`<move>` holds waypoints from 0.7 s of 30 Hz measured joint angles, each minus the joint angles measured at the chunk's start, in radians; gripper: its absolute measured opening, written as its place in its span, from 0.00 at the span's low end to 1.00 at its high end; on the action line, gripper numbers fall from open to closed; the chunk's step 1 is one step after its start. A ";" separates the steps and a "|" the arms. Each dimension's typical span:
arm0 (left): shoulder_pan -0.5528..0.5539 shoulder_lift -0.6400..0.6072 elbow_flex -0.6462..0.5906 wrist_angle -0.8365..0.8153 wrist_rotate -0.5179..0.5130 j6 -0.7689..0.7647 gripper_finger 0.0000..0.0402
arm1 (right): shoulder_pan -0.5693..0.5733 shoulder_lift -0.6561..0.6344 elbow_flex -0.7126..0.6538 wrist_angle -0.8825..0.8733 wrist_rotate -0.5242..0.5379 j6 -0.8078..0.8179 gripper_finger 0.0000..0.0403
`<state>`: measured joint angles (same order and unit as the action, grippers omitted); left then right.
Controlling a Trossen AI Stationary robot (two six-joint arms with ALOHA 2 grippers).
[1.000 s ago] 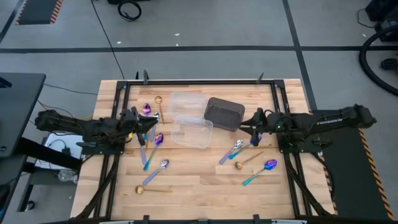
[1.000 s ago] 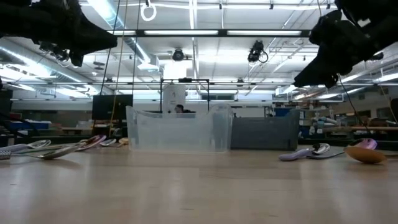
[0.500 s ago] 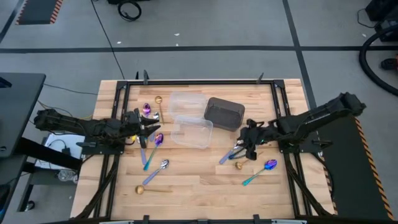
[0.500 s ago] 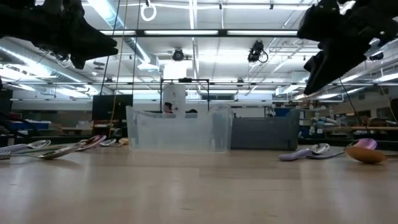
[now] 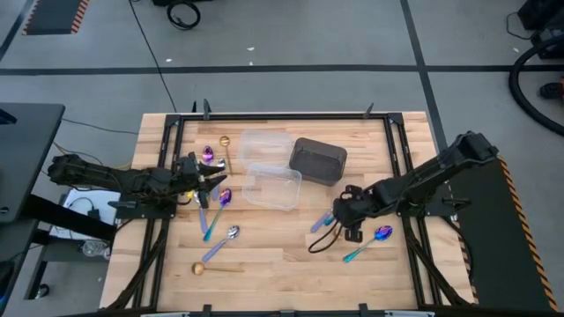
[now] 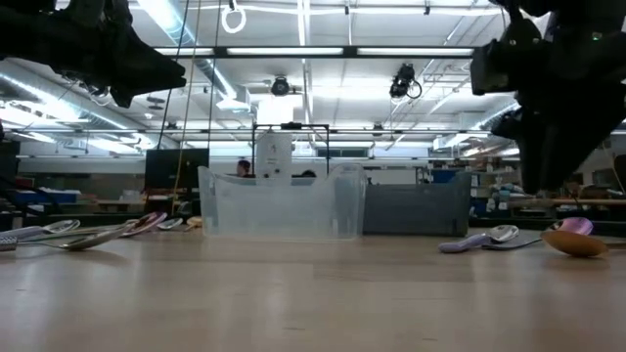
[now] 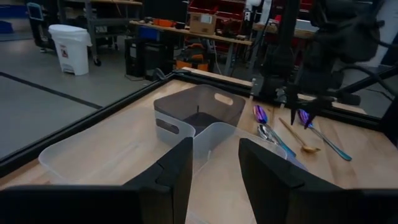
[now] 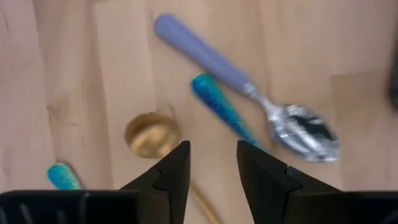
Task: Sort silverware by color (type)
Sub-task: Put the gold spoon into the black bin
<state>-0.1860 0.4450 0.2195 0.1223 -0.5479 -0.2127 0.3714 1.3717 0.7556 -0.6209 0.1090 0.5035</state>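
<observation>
Spoons lie flat on the wooden table in two groups. By my right gripper (image 5: pixel 344 222) are a silver spoon with a lavender handle (image 8: pixel 230 71), a gold spoon (image 8: pixel 151 134) and an iridescent one with a teal handle (image 8: pixel 221 107); another teal-handled spoon (image 5: pixel 374 238) lies to its right. My right gripper (image 8: pixel 211 171) is open, pointing down just above these spoons and touching none. My left gripper (image 5: pixel 207 180) is open and hovers above the left group: purple-blue spoons (image 5: pixel 225 197), silver ones (image 5: pixel 231 233) and gold ones (image 5: pixel 198 268).
Two clear plastic tubs (image 5: pixel 264 141) (image 5: pixel 273 185) and a dark rectangular bin (image 5: pixel 317 160) stand mid-table toward the far edge. A black frame runs along the table edges (image 5: pixel 282 114). Bare wood lies between the spoon groups near the near edge (image 5: pixel 282 264).
My right arm has swung toward the near edge, come down over the right group of spoons, and tipped its gripper to point downward. My left arm and all the spoons have stayed where they were.
</observation>
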 joint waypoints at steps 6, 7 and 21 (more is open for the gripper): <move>0.000 0.000 0.000 0.000 -0.016 0.010 0.35 | 0.041 0.070 0.000 -0.006 -0.030 0.027 0.48; 0.000 0.000 0.000 0.000 -0.024 0.017 0.35 | 0.048 0.083 0.000 -0.006 -0.043 0.027 0.49; 0.000 0.000 0.000 0.036 -0.070 0.069 0.35 | 0.114 0.237 0.005 0.003 -0.010 0.018 0.37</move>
<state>-0.1860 0.4450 0.2195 0.1579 -0.6178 -0.1440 0.4858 1.6088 0.7605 -0.6174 0.0987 0.5215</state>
